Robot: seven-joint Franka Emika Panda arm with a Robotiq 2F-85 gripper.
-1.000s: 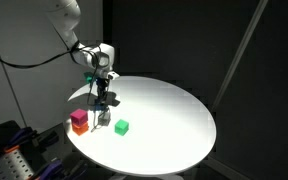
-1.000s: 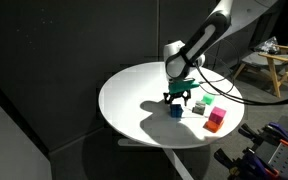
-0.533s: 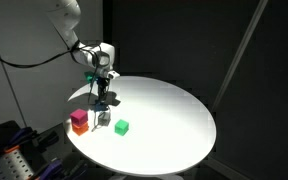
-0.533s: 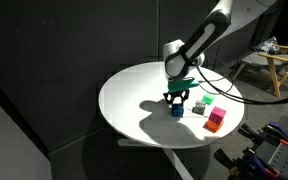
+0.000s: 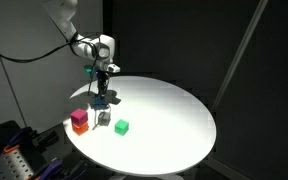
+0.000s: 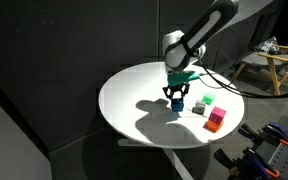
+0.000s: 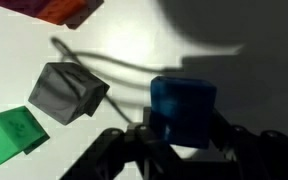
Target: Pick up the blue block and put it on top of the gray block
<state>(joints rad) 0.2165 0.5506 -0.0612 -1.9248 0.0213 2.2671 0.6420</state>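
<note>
The blue block (image 7: pixel 182 108) sits between my gripper's (image 7: pixel 182 128) dark fingers, which are shut on its sides. In both exterior views the gripper (image 5: pixel 101 97) (image 6: pixel 177 96) hangs just above the round white table (image 5: pixel 169 120) with the blue block (image 6: pixel 178 103) lifted off the surface. The gray block (image 7: pixel 69 92) (image 5: pixel 103 120) (image 6: pixel 197 110) rests on the table a short way from the held block, tilted in the wrist view, with nothing on top of it.
A green cube (image 5: pixel 122 127) (image 7: pixel 14 136) lies next to the gray block. A magenta cube stacked on an orange one (image 5: pixel 79 120) (image 6: pixel 216 120) stands close by near the table's edge. A dark backdrop surrounds the table.
The gripper has shut on the blue block and risen a little, lifting it off the table. The other cubes have not moved.
</note>
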